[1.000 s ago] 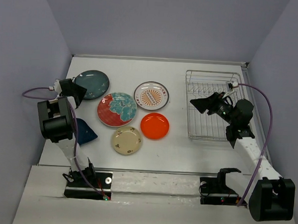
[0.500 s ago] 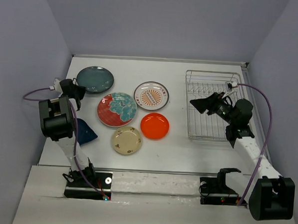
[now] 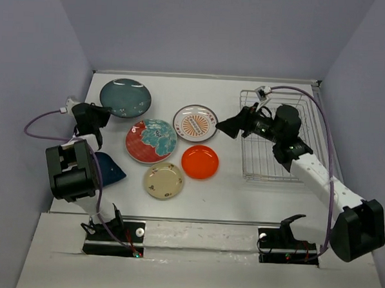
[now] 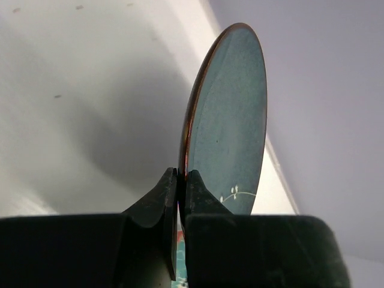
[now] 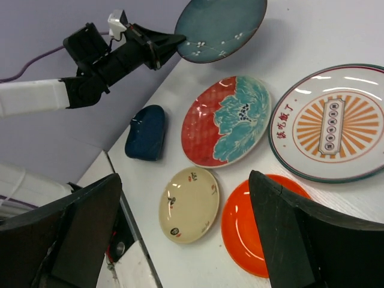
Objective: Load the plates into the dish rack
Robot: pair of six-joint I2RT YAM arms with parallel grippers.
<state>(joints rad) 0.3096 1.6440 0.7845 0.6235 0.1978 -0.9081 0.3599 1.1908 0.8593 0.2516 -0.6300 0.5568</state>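
From above, you have a white table [image 3: 241, 198] boxed in by plain lilac-grey walls [image 3: 205, 28]. The dish rack [image 3: 262, 162] lies behind the right hand [image 3: 224, 127], under that arm's forearm. Just ahead of that hand's fingertips lies the sunburst plate [image 3: 195, 123]. The floral plate [image 3: 151, 140] is further ahead. Off to the hand's side, toward the arm bases, lie the orange-red plate [image 3: 200, 162] and the cream plate [image 3: 164, 180]. All four lie flat.

The left hand [image 3: 98, 115] sits at the table's left edge, wrist bent, pointing toward the far wall. The teal-grey plate [image 3: 125, 98] is directly beyond its fingertips. The dark blue plate [image 3: 110, 171] lies behind this hand, half hidden by the left arm's upper link.

Through the left wrist, your fingers [image 4: 201, 201] are clenched on the near rim of the teal-grey plate. The plate stands edge-on ahead of the hand, with its glazed face and a small white sprig turned to the right. White table and the plate's soft shadow fill the space to its left, with wall to its right.

Through the right wrist, your two fingers [image 5: 300, 240] are spread wide and released, hovering over the table. Below and between them are the orange-red, cream and floral plates. The sunburst plate lies ahead, toward the right finger. Across the table, the left arm holds the teal-grey plate tilted above its shadow. The dark blue plate lies below that arm.
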